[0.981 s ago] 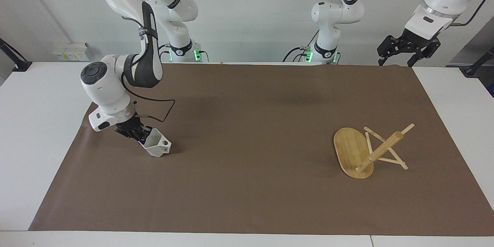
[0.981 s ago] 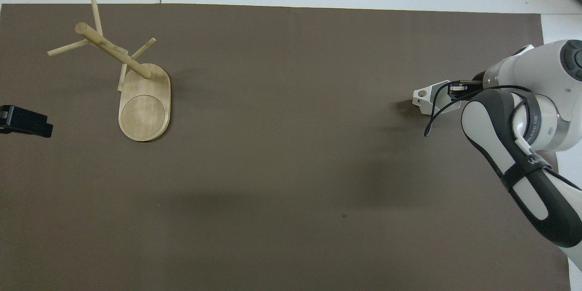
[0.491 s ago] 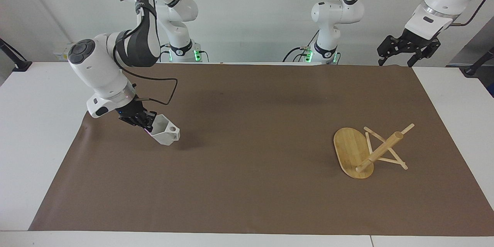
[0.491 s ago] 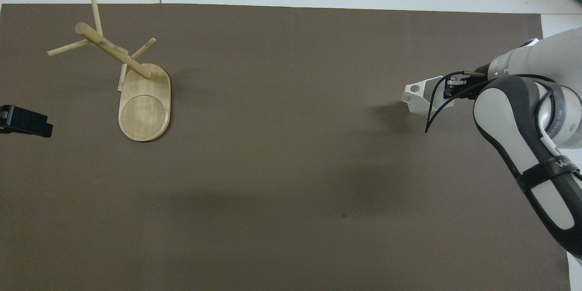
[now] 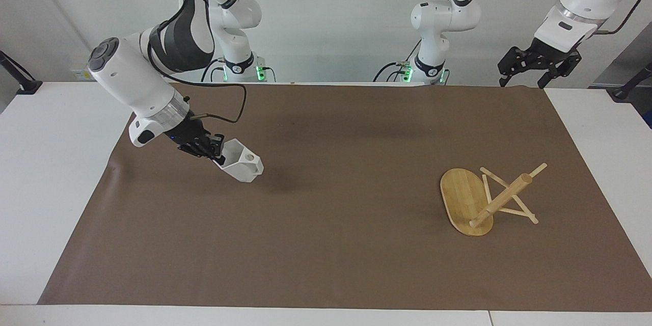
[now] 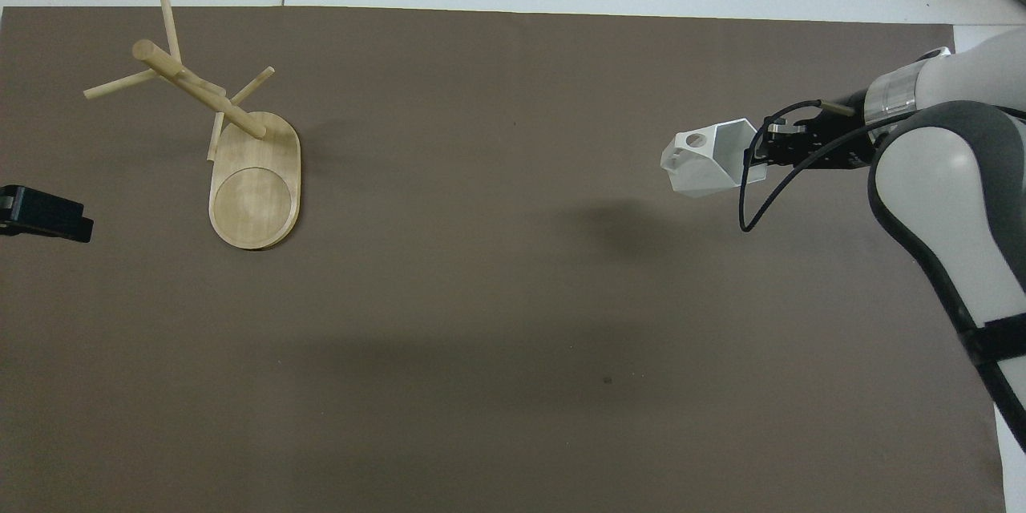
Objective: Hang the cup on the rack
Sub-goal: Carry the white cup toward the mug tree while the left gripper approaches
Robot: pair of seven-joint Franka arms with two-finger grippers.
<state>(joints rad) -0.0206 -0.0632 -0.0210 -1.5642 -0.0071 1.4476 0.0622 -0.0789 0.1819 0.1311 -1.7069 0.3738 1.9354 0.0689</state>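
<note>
Right gripper [image 5: 216,153]: clenched on the rim wall of the cup [image 5: 243,162]; raised in the air over the brown mat [image 5: 326,265] at the right arm's end of the desk; since a second ago it has risen off the mat and swung inward toward the middle, the cup going with it; the cup's shadow now lies apart from the cup, which confirms that it hangs clear of the surface; judged: pick-up done, carry toward the rack just begun, most of the crossing not yet made.

Cup: small, matte white, faceted sides, angular rim; tipped on its side in the grip, mouth turned toward the gripper, blocky handle with its round hole leading and facing upward; in the overhead view [image 6: 709,156] the hole shows plainly, free for a peg.

Rack [image 5: 484,198]: light bamboo mug tree; standing upright near the mat's corner at the left arm's end, oval base flat on the mat, post rising from it, thin pegs splayed above the mat; unmoved over the last second; judged: it already stands, ready for hanging.

Left gripper [image 5: 537,63]: released, empty; waits high over the mat's edge nearest the robots at the left arm's end; only its tip [image 6: 40,212] shows from above.
</note>
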